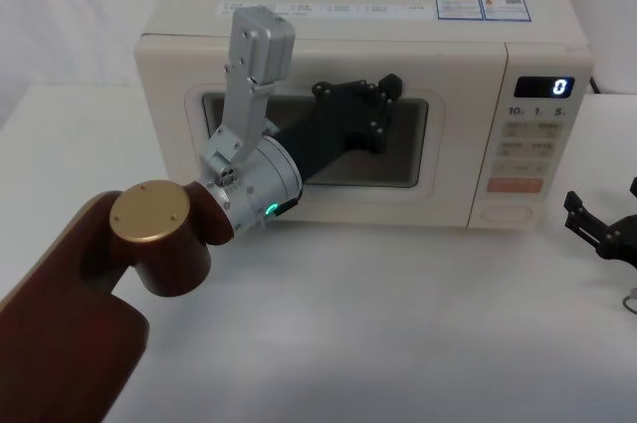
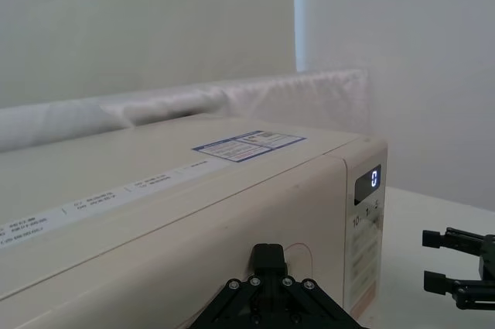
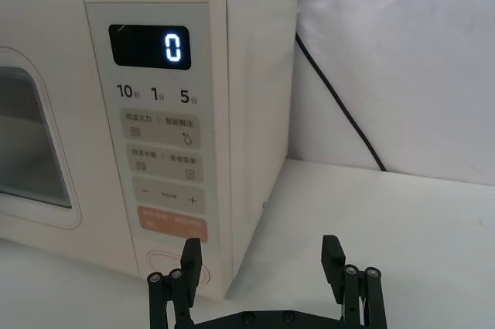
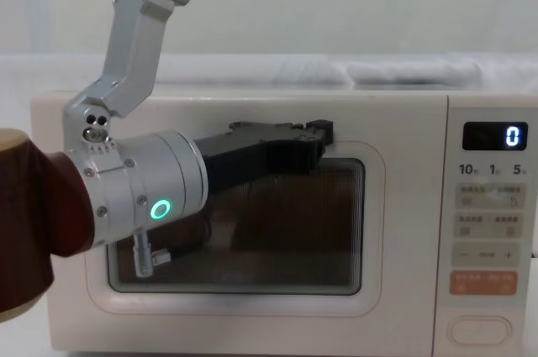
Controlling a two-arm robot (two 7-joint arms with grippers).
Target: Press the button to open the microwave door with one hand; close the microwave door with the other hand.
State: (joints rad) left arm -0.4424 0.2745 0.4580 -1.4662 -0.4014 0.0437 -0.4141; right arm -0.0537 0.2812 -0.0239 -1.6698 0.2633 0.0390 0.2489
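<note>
While I look down from my head, my left hand [image 1: 383,95] reaches across the microwave door [image 1: 318,124], up by the top edge of its dark window. I cannot tell if its fingers are open or closed. The door looks shut flat against the microwave [image 1: 348,35], so I think the closing step is nearly over; next I should pull this arm back. My right hand [image 1: 602,229] waits over the worktop [image 1: 398,323], beside the button panel [image 1: 528,144].

From my left wrist, I see the long top of the microwave [image 2: 155,182] running sideways.

From my right wrist, my right hand [image 3: 263,267] has its fingers [image 3: 189,255] spread open, near the oval button [image 3: 174,259].

From my chest, the door [image 4: 252,315] faces me, its long side running left to right.
</note>
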